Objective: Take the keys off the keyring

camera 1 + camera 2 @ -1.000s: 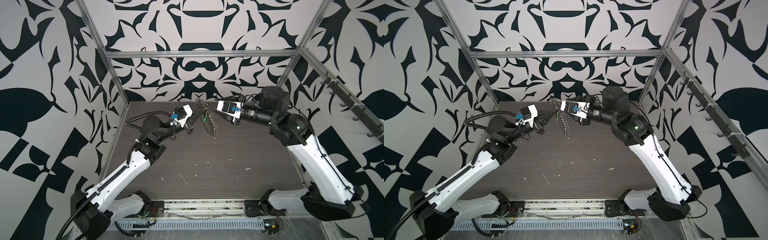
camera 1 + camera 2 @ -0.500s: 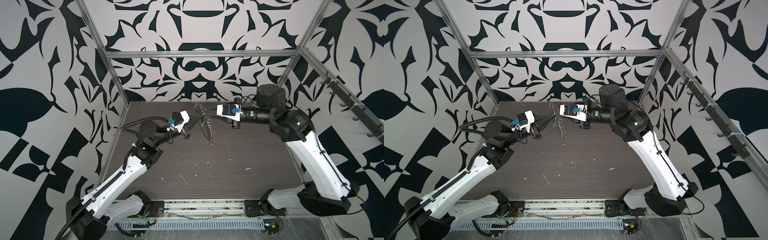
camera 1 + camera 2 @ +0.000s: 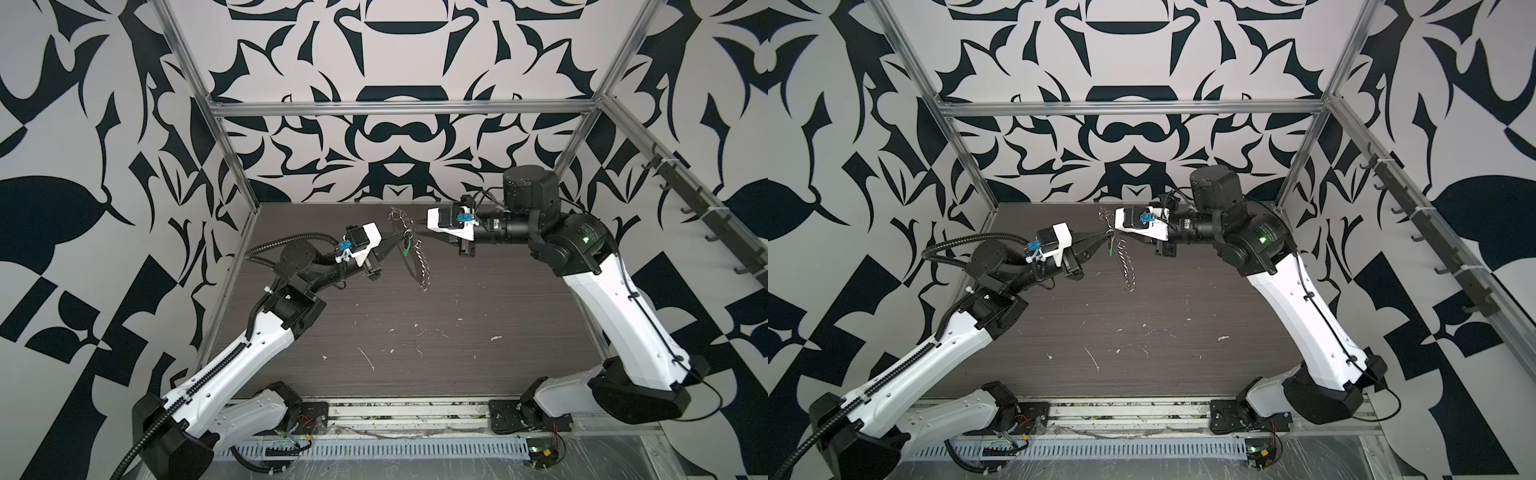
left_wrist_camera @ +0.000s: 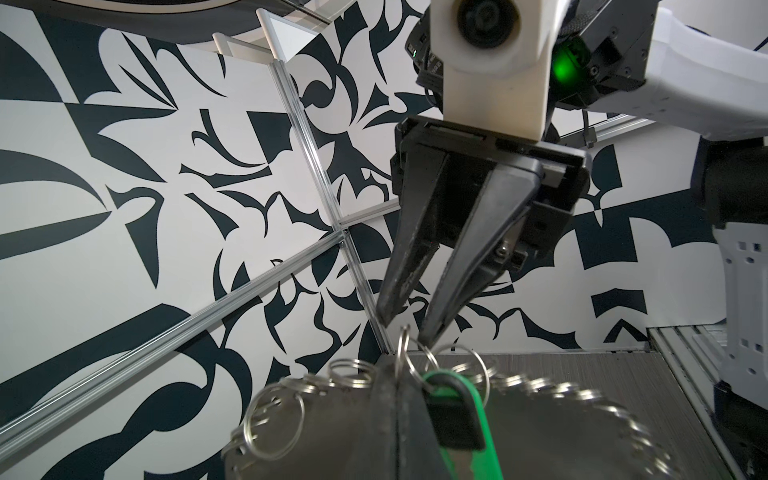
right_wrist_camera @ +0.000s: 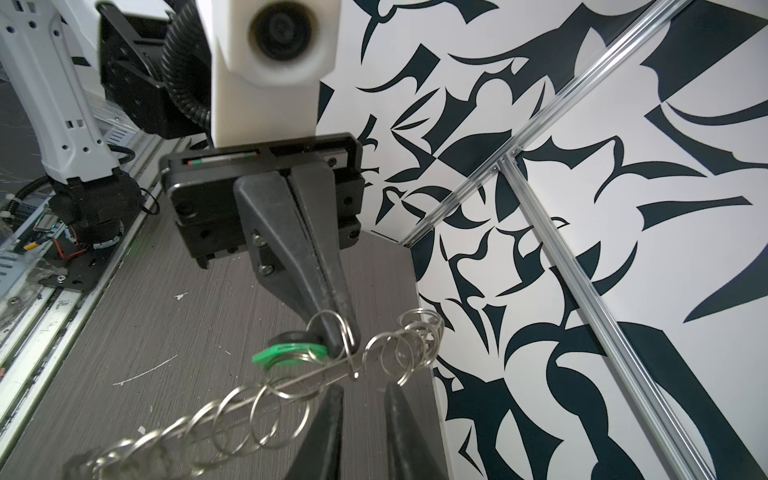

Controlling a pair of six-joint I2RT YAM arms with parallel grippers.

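The keyring hangs above the table as a thin loop strung with several silver split rings. My left gripper is shut on it at the top, where a ring carries the key. The key has a dark head and a bright green tag. My right gripper faces it from the other side. Its fingers stand a narrow gap apart, just short of the loop's wire. They hold nothing.
The dark wood-grain table carries small white flecks. Patterned walls and aluminium frame posts enclose it on three sides. A rail with black hooks runs along the right wall. Both arm bases sit at the front edge.
My right gripper's jaws have narrowed while staying by the top of the keyring. My left gripper has dropped slightly with the keyring still held.
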